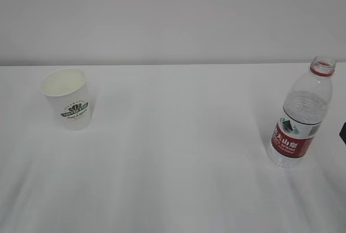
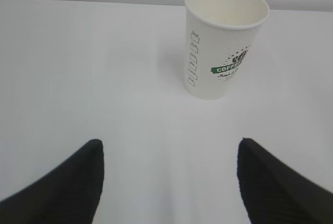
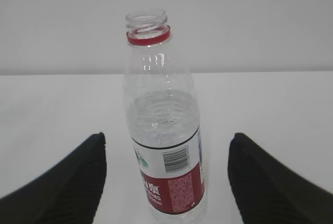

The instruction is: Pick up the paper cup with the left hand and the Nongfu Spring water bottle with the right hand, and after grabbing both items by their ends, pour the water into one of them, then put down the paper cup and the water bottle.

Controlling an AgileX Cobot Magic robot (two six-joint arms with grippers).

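1. White and bare, the tabletop (image 1: 173,152) meets a plain pale wall at the back.
2. At far left stands the paper cup (image 1: 67,99), upright, empty so far as its pale inside shows, nothing touching it.
3. The left end effector (image 2: 169,182) is open, its two black fingers (image 2: 78,182) spread wide. In the left wrist view the cup sits ahead of them and a little to the right of centre, well apart.
4. To take the cup cleanly, this arm should probably shift toward it first, then advance until the fingers flank the lower wall, and close gently so the thin paper does not buckle.
5. At far right stands the water bottle (image 1: 300,115), upright, uncapped, with water (image 3: 162,117) reaching to about its shoulder.
6. The right end effector (image 3: 166,182) is also open, holding nothing. The bottle stands centred ahead of its fingers (image 3: 78,182), touching neither.
7. A low grip near the label would likely leave the neck free to tip; any bump could spill from the open mouth.
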